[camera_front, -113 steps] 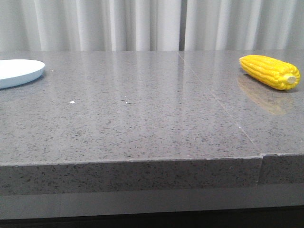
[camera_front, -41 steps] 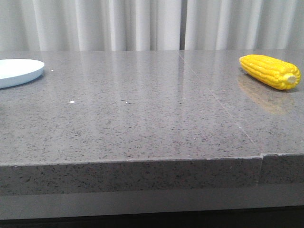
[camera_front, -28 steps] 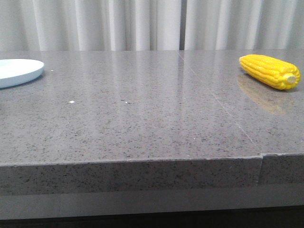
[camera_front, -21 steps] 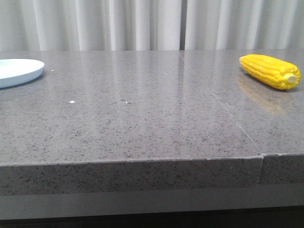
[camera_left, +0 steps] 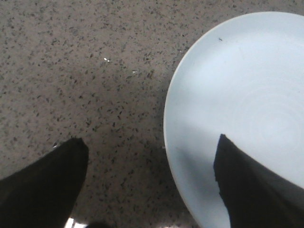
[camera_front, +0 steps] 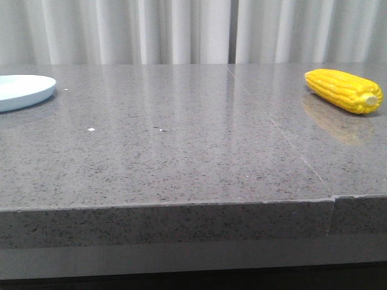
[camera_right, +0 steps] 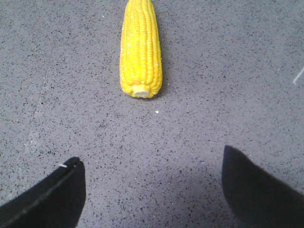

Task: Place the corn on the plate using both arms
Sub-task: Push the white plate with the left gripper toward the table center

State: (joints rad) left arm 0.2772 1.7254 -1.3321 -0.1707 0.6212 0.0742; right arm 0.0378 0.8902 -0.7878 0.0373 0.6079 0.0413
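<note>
Corn (camera_right: 141, 52) lies on the grey speckled table (camera_right: 213, 95), ahead of the right gripper (camera_right: 152, 185) and well apart from it. Its pale round stub end points toward the gripper, and the tapered end points away. The cob is in line with the gap between the two dark fingers (camera_right: 52, 194), a little toward the one on the left of the wrist picture. The fingers stand wide apart and nothing is between them, only bare table surface. No finger touches the cob.

On the other side, the left gripper (camera_left: 149, 185) hangs above the edge of the plate (camera_left: 247, 95). Its fingers (camera_left: 42, 185) are also spread wide, with nothing held. One fingertip is over the grey table, the other is over the pale plate surface, so the rim of the plate runs between the two. Whether the fingertip touches the plate, I cannot tell. The plate is pale blue-white, round, with nothing on it in the part that is seen. A few small white specks (camera_left: 105, 59) lie on the table ahead of this gripper.

In the front view the plate (camera_front: 24, 90) is at the far left, partly cut by the frame edge, and the corn (camera_front: 343, 90) is at the far right, with its reflection on the glossy table (camera_front: 181, 157). The two are well apart. No arm appears in this view. A thin seam (camera_front: 272, 127) runs across the table top, and white curtains (camera_front: 181, 30) hang behind.
</note>
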